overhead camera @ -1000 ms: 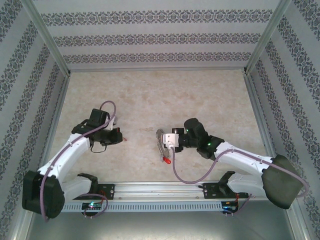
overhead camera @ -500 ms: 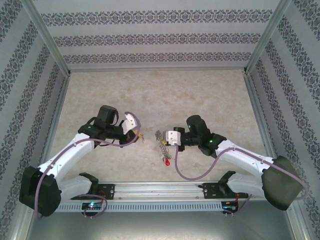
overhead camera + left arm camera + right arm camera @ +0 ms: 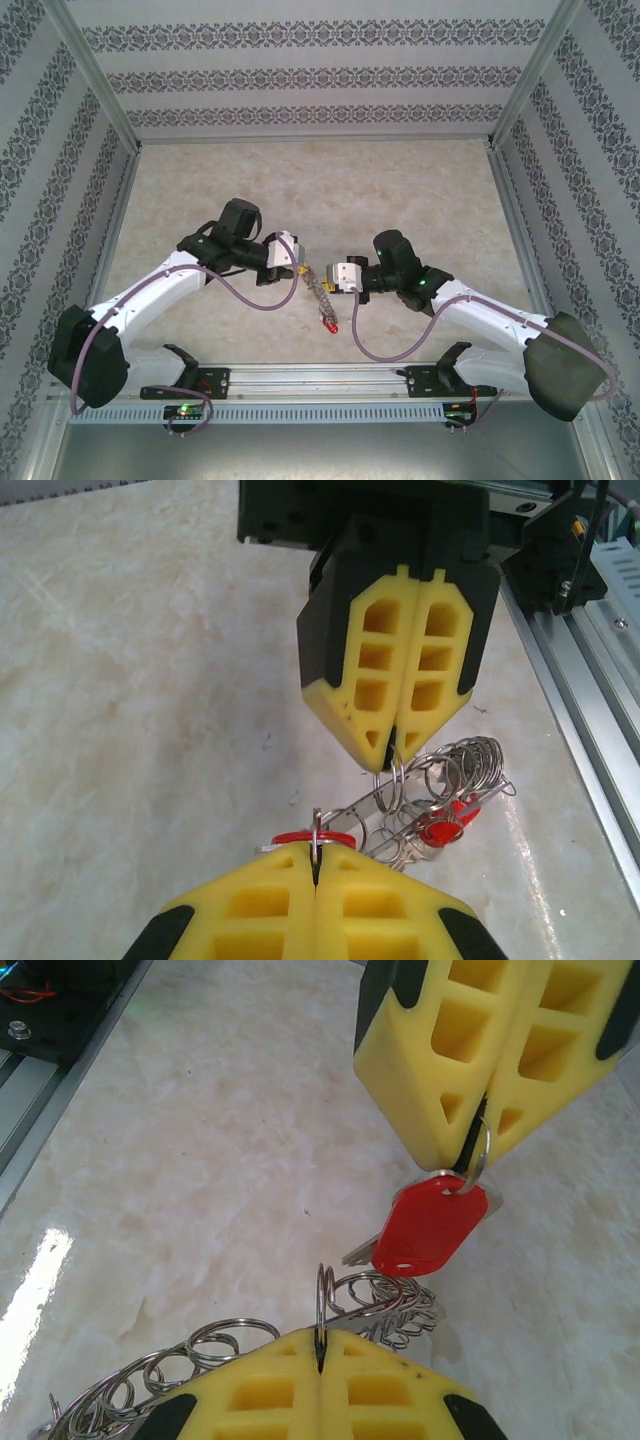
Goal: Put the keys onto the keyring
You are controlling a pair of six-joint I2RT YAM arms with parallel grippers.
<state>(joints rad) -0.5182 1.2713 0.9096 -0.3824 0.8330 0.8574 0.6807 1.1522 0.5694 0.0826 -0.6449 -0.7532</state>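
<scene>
My left gripper (image 3: 316, 855) is shut on the small wire loop of a red-headed key (image 3: 430, 1225), which hangs below its fingertips. My right gripper (image 3: 320, 1345) is shut on one loop of the keyring (image 3: 440, 780), a silvery bunch of small wire rings dangling under it. A second red key (image 3: 445, 828) hangs low in that bunch. From above, the left gripper (image 3: 297, 265) and right gripper (image 3: 328, 276) face each other, tips nearly touching, with the keyring (image 3: 320, 292) and its red key (image 3: 329, 322) trailing toward the near edge.
A pale marble-patterned tabletop (image 3: 320, 190) lies under both arms. A metal rail (image 3: 320, 380) runs along the near edge, and patterned walls close in the back and sides.
My left arm has swung right across the table, bringing its gripper with the red key up to the right gripper. The right arm has barely moved.
</scene>
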